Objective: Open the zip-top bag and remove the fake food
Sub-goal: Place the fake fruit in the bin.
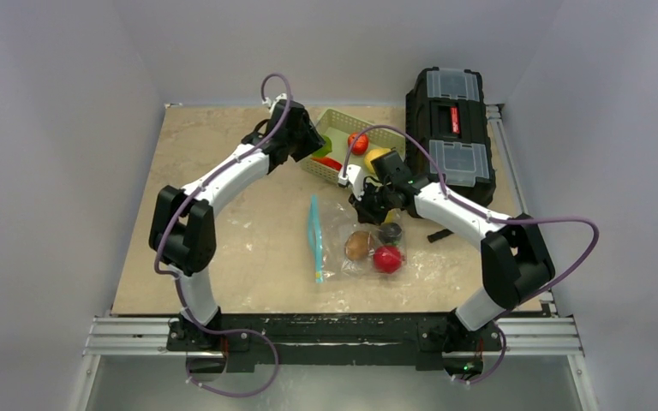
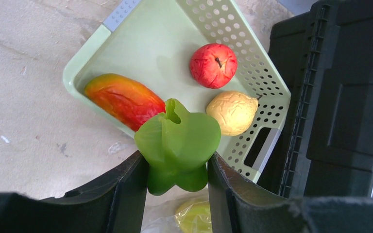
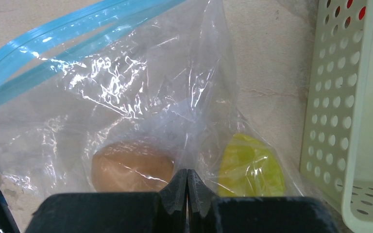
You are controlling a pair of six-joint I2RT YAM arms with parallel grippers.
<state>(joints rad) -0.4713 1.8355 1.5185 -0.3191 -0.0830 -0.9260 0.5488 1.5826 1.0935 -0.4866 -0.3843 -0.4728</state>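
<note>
On your desk, the zip-top bag lies flat at centre frame. Its blue zip strip runs top to bottom along the left edge, so the mouth faces left. Your right pincer is pressed together on the bag's film. Over the green basket, upper centre, your left pincer clamps a green pepper.

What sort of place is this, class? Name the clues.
Likely a robot test bench: two arms bolted to a rail at the table edge, plain walls around, plastic food in a basket.
</note>
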